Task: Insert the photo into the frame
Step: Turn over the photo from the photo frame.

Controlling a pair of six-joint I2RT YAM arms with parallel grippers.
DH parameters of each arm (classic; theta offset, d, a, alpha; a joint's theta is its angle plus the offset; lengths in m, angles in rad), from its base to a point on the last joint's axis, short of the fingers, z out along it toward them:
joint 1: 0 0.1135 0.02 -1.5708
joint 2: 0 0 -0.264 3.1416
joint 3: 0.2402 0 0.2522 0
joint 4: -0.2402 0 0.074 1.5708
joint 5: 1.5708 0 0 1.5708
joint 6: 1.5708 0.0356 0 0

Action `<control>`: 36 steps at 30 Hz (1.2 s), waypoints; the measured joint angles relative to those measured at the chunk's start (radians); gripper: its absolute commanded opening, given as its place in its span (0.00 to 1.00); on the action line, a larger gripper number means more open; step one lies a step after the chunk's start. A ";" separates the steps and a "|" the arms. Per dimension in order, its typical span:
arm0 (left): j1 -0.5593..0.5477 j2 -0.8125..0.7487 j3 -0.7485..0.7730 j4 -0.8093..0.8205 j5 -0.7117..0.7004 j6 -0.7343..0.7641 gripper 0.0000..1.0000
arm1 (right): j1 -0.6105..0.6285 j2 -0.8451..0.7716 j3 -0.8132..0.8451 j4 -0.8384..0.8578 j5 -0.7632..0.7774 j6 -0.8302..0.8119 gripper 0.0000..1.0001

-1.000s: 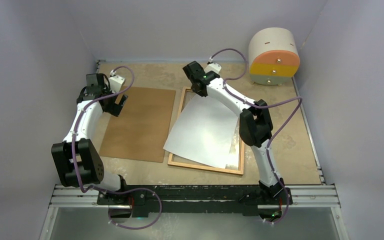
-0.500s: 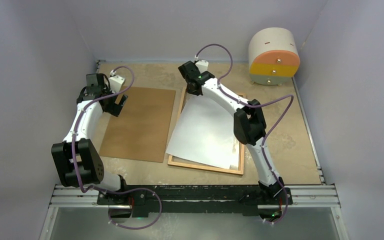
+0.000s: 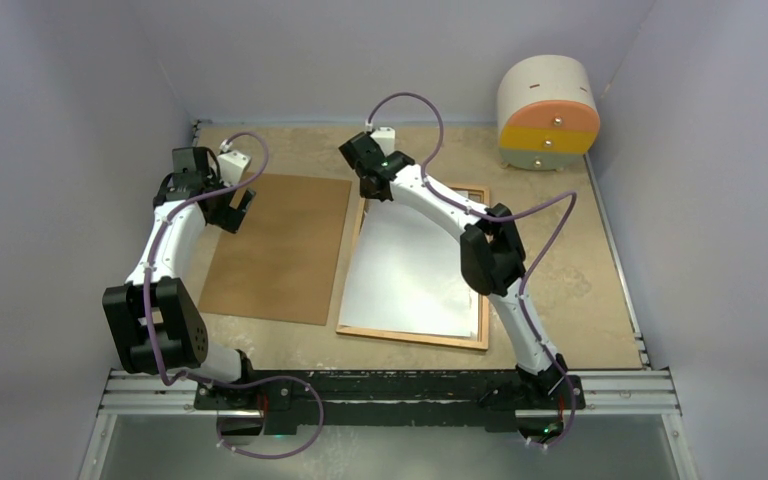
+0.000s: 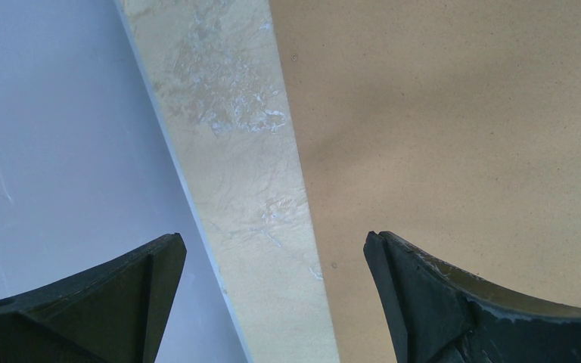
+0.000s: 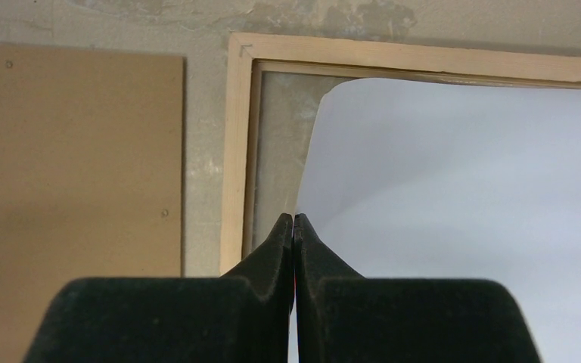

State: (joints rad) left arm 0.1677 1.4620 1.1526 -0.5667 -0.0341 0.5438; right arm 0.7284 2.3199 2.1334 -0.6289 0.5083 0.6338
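Right pincer (image 5: 294, 219): jaws pressed fully together, gripping the left edge of the photo (image 3: 410, 265) near its far-left corner. In the right wrist view the paper's edge is running straight into the closed tips.

The photo is lying white side up on the frame (image 3: 412, 336) and covering most of the opening. Its far-left corner is curving away from the frame's corner, so a strip of clear pane is showing between the paper and the left rail, widest at the far end. No printed picture is showing from any view, only the blank face.

The frame is lying flat on the bench (image 3: 580, 290), right of centre, with its long sides running away from the arm bases. The right arm is reaching across it, hiding part of its right rail.

Left pincer (image 4: 274, 238): jaws standing wide apart, holding nothing. It is hovering over the far-left corner of the brown backing board (image 3: 275, 250), one finger above the board and the other out over the wall side.

The board is lying flat just left of the frame, with a narrow gap of bench between them.

A round drawer cabinet (image 3: 548, 110) is sitting in the far-right corner, well apart from the frame.
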 measured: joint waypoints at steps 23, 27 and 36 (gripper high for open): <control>0.000 0.000 0.000 0.000 0.000 0.000 1.00 | -0.009 -0.010 -0.061 -0.046 0.104 -0.007 0.23; 0.000 0.000 0.000 0.000 0.000 0.001 1.00 | -0.011 -0.010 -0.061 -0.036 0.093 -0.014 0.75; 0.000 0.000 0.000 0.000 -0.002 0.003 1.00 | -0.011 -0.027 -0.121 0.033 0.037 -0.025 0.99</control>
State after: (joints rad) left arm 0.1677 1.4620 1.1526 -0.5667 -0.0364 0.5472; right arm 0.7170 2.2929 2.0129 -0.5961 0.5457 0.6090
